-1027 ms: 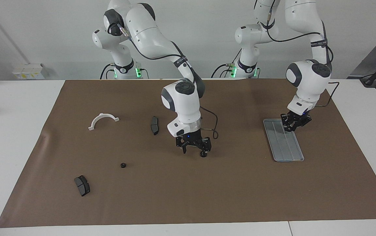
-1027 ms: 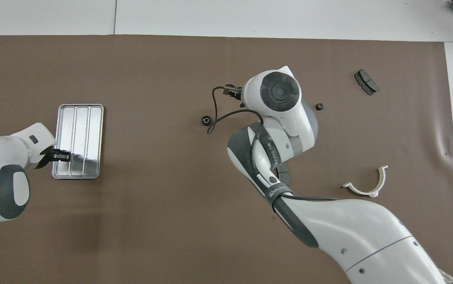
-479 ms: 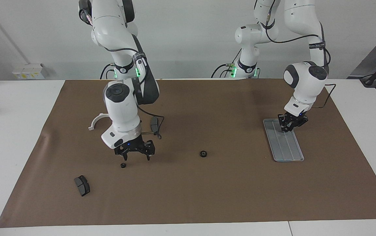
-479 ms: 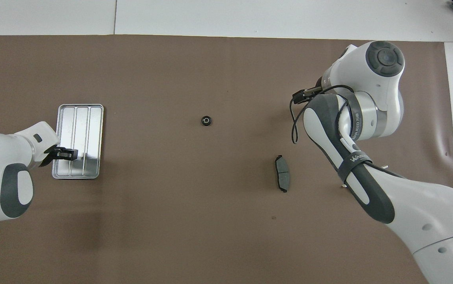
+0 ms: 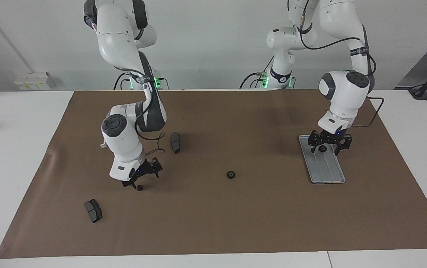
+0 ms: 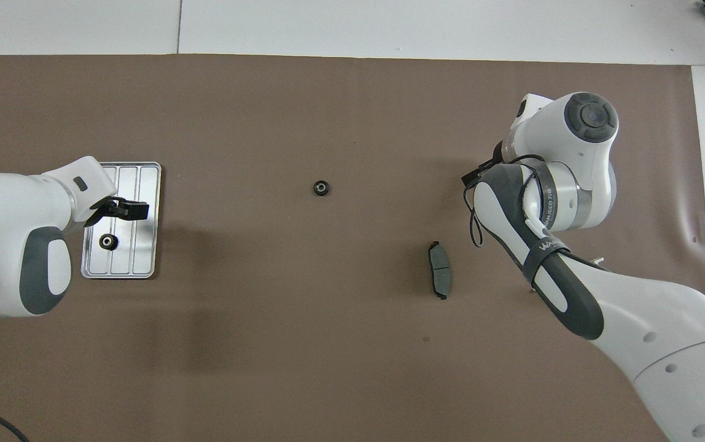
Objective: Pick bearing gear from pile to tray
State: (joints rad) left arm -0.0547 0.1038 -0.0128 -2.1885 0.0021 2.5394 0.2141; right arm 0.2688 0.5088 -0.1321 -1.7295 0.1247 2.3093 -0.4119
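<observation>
The silver tray (image 5: 328, 175) lies toward the left arm's end of the table. A small black gear (image 5: 322, 149) lies in it, also seen in the overhead view (image 6: 107, 241). My left gripper (image 5: 325, 146) hangs open just over that gear and the tray (image 6: 144, 258). A second gear (image 5: 230, 174) lies alone mid-table (image 6: 321, 187). A third gear (image 5: 139, 187) lies toward the right arm's end. My right gripper (image 5: 141, 178) is open, low and right beside it. The right arm hides this gear in the overhead view.
One dark brake pad (image 5: 175, 142) lies nearer the robots than the third gear, also seen from overhead (image 6: 440, 277). Another pad (image 5: 93, 210) lies farther out. The white half-ring bracket (image 5: 102, 145) is mostly hidden by the right arm.
My right gripper left a gear mid-table, swung toward its own end and dropped beside the third gear. My left gripper opened, and a gear now lies in the tray.
</observation>
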